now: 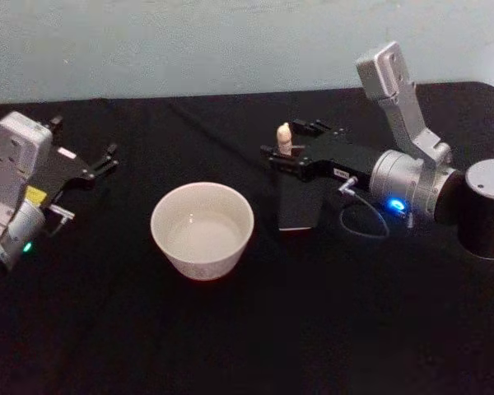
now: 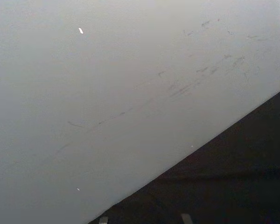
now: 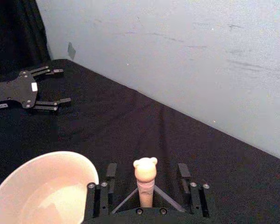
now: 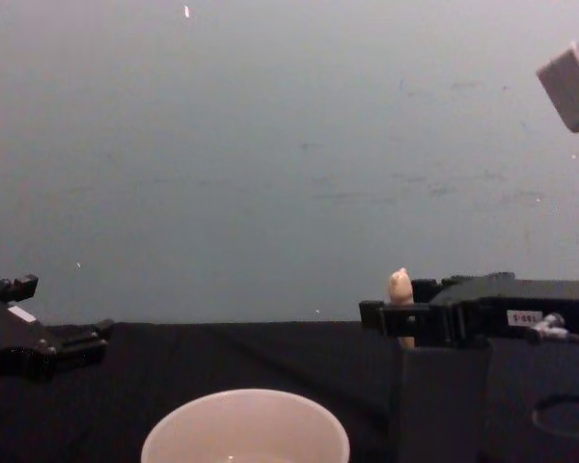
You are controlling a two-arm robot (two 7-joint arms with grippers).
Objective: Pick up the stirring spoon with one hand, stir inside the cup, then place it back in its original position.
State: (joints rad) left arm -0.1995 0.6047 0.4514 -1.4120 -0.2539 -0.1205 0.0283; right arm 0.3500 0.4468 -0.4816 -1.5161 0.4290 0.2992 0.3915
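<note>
The stirring spoon [image 3: 145, 179] shows as a pale beige handle, smooth and round in section, ending in a rounded tip with two small bumps on top. It stands upright, its long axis vertical and the tip pointing up. Its lower part goes down into the dark grey square holder [image 1: 300, 206], so the shaft and bowl are hidden. The holder stands on the black surface [image 1: 230, 329], to the robot's right of the cup [image 1: 202, 229] and near it but not touching. The cup is wide, round and off-white with a thin rim. The right hand [image 1: 286, 141] reaches in level from the right, above the holder, with the handle between its two fingers [image 3: 111, 173]. In the right wrist view a gap shows on each side of the handle, so the hand is open around it and not gripping. In the chest view the handle's tip rises just above the fingers. The left hand [image 1: 84, 141] sits well off at the left edge of the surface, its fingers spread, holding nothing.
</note>
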